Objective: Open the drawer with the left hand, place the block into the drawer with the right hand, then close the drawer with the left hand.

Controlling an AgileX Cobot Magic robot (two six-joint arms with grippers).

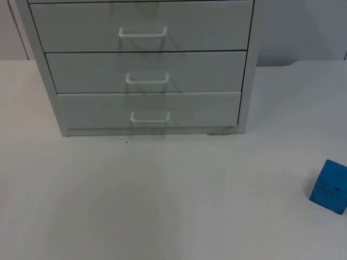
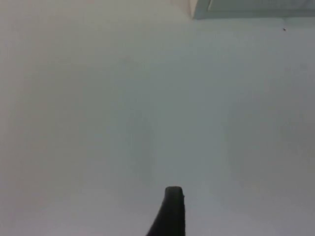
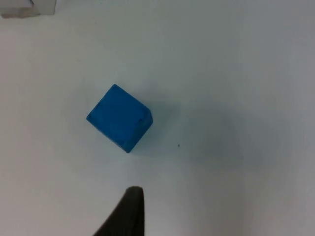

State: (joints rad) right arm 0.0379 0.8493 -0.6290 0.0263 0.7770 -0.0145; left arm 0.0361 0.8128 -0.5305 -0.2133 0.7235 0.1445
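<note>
Three drawers (image 1: 146, 111) of the white cabinet (image 1: 246, 81) at the frame's upper centre are all shut, contents hidden, each with a white handle (image 1: 150, 117). The blue block (image 1: 329, 186) sits on the table (image 1: 162, 206) at the right edge of the top view, well apart from the cabinet. One fingertip of the left gripper (image 2: 170, 211) hangs over bare table near the cabinet's corner, one of the right gripper (image 3: 125, 214) near the block; whether either jaw is open cannot be told.

The white table (image 1: 162, 200) carried a grey drawer cabinet (image 1: 143, 70) at twelve o'clock and a blue block (image 1: 329, 186) at four o'clock.
</note>
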